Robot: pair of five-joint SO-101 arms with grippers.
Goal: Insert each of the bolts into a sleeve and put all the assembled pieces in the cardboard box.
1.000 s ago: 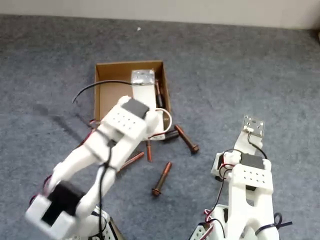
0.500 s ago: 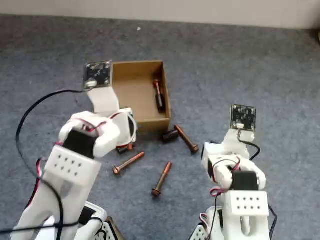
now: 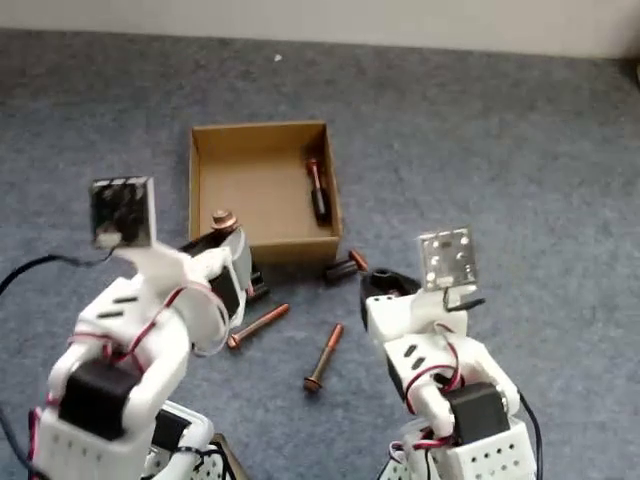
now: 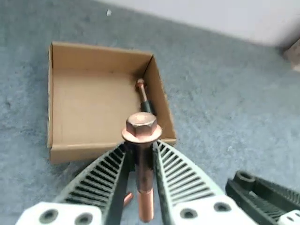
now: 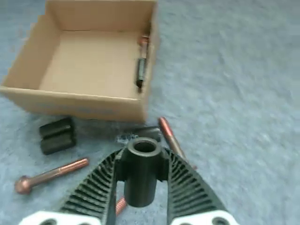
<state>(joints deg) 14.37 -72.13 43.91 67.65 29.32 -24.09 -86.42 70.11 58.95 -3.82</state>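
1. We see the left gripper (image 4: 140, 149) clamped on an upright bolt (image 4: 141, 129), and the right gripper (image 5: 142, 157) closed around a black sleeve (image 5: 139, 185).
2. The cardboard box (image 3: 262, 128) holds one assembled piece (image 3: 318, 192) along its right wall.
3. Three loose bolts (image 3: 258, 325) (image 3: 325, 357) lie on the carpet (image 3: 520, 150) near the box's front.

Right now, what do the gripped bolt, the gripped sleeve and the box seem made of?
The bolt looks like copper-toned metal, slightly shiny. The sleeve seems matte black plastic, possibly rubber. The box is plain brown cardboard, dull.
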